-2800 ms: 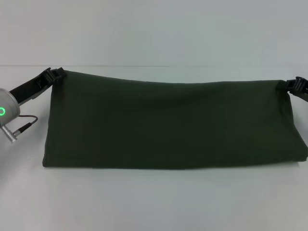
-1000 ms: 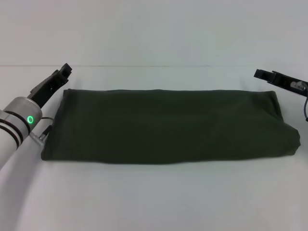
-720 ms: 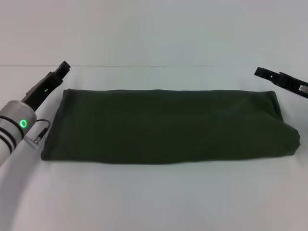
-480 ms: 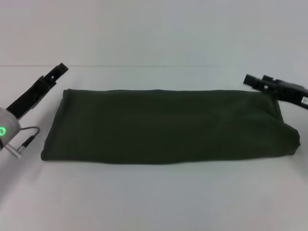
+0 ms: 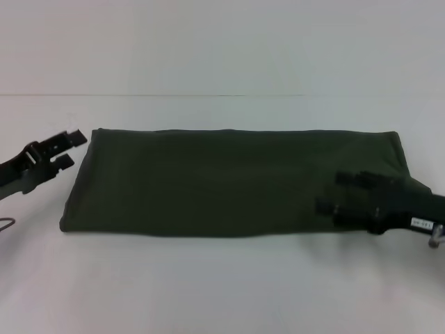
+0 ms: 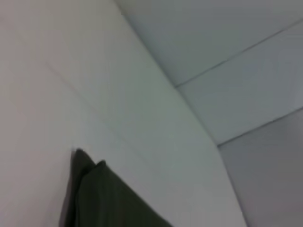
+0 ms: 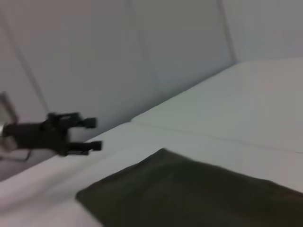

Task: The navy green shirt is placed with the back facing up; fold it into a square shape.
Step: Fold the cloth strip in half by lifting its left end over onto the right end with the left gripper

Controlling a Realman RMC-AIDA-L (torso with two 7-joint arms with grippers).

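Looking at the navy green shirt (image 5: 236, 181), a long folded band mid-table, I judge it soft and limp; I'd pinch its end corners. Right gripper (image 5: 334, 193) over it and left gripper (image 5: 68, 147) beside it both gape empty.

Plain dark olive-green shirt (image 5: 229, 179)

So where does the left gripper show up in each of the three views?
Head view: the left gripper sits at the left edge, open, just off the near left end of the navy green shirt.
Left wrist view: not in it; only a shirt corner shows.
Right wrist view: far off at the left, beyond the shirt.
Shared landmark: the shirt's left end.
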